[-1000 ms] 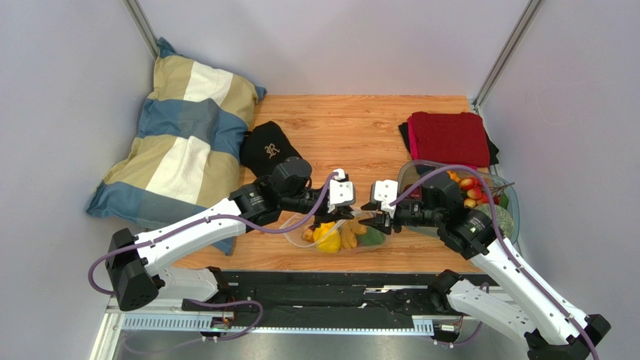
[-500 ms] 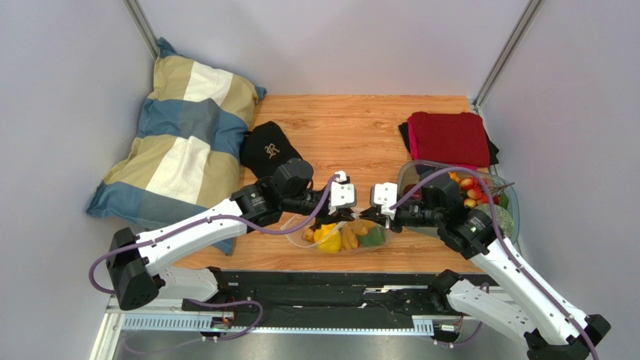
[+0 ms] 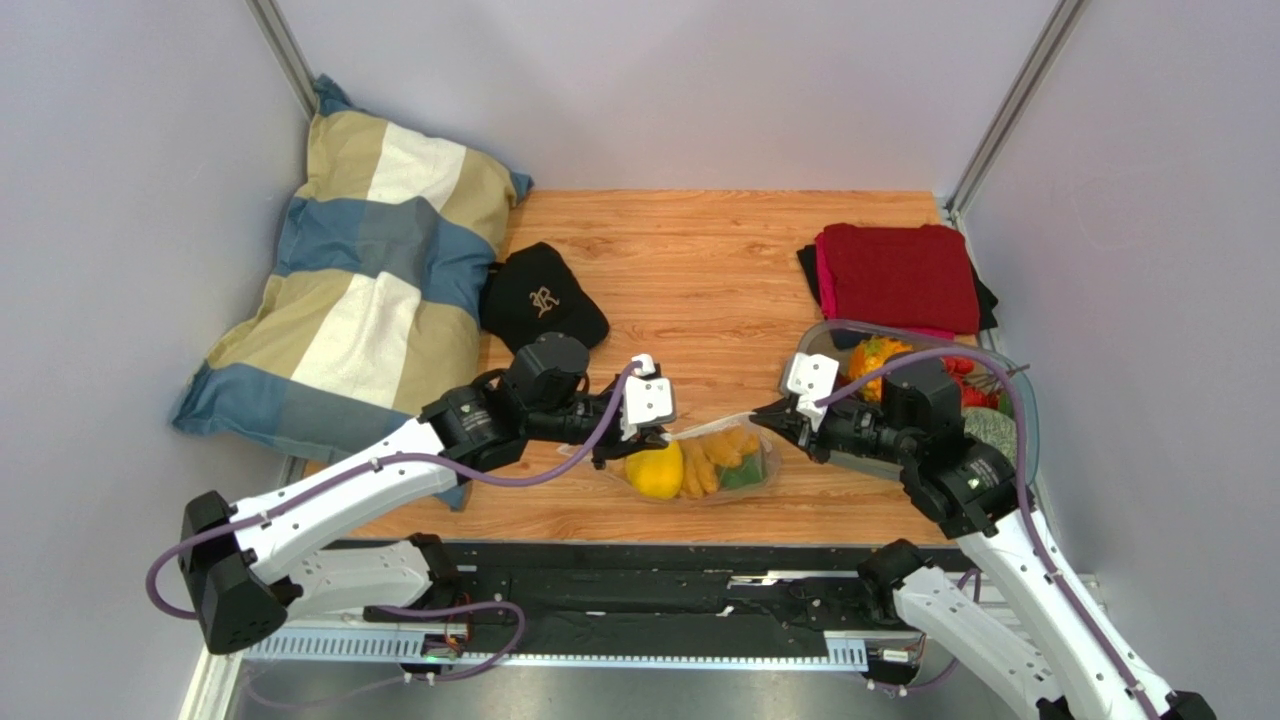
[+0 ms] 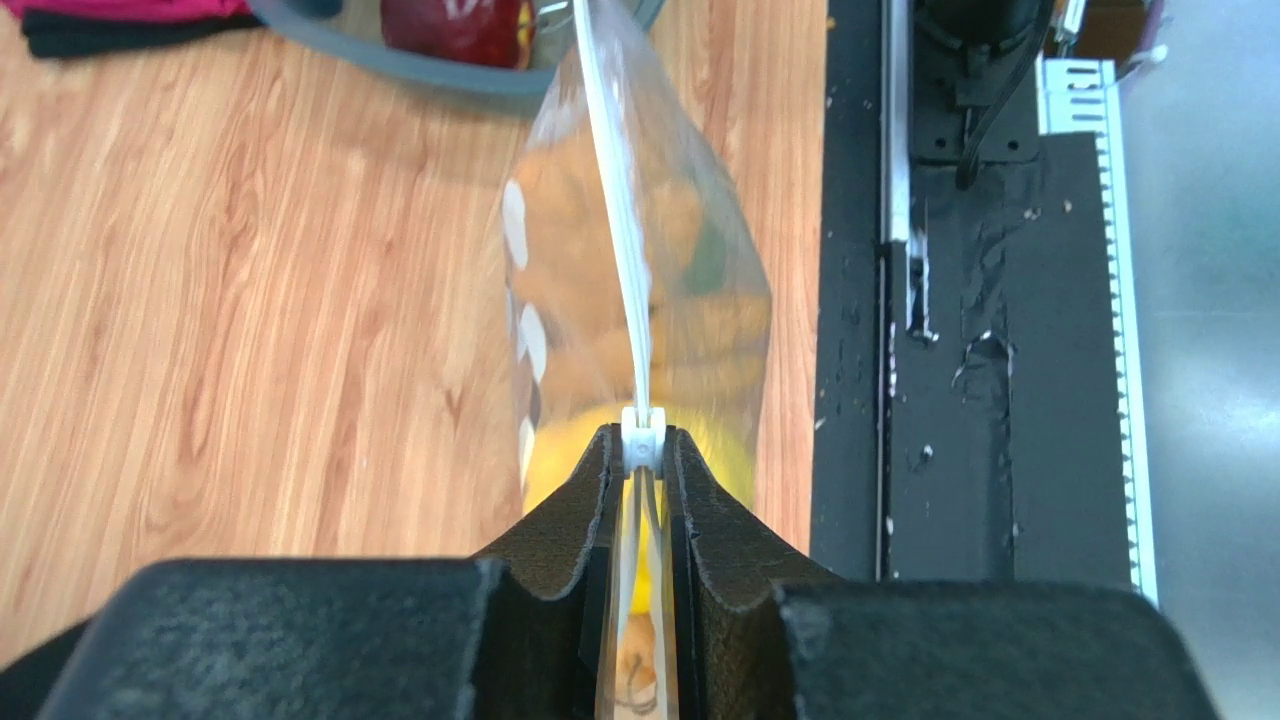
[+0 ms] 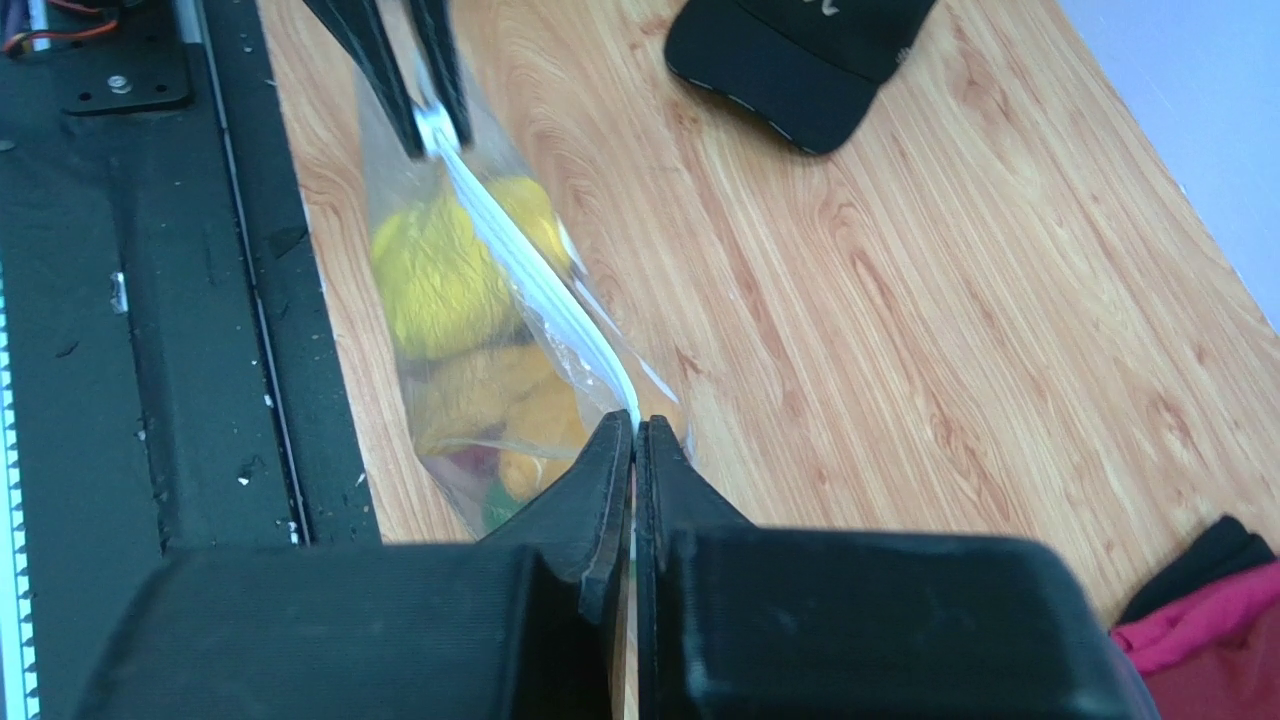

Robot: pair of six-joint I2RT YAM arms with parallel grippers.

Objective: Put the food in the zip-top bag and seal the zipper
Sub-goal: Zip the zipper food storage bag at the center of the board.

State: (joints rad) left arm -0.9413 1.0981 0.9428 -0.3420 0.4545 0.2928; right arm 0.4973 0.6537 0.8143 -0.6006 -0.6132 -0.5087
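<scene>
Left wrist view shows the left fingers (image 4: 579, 510) clenched on the zipper (image 4: 615, 225) slider; the right fingers (image 5: 586, 495) pinch its far end, the bag (image 4: 706, 300) of food (image 5: 428, 278) taut between them, still open behind the slider.

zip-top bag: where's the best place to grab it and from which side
Grip the zipper, the flat strip along the mouth, at its ends, coming in along its line from either side with jaws across it. The zip-top bag below is floppy and bulges with food; the left gripper and right gripper hold it so.
</scene>
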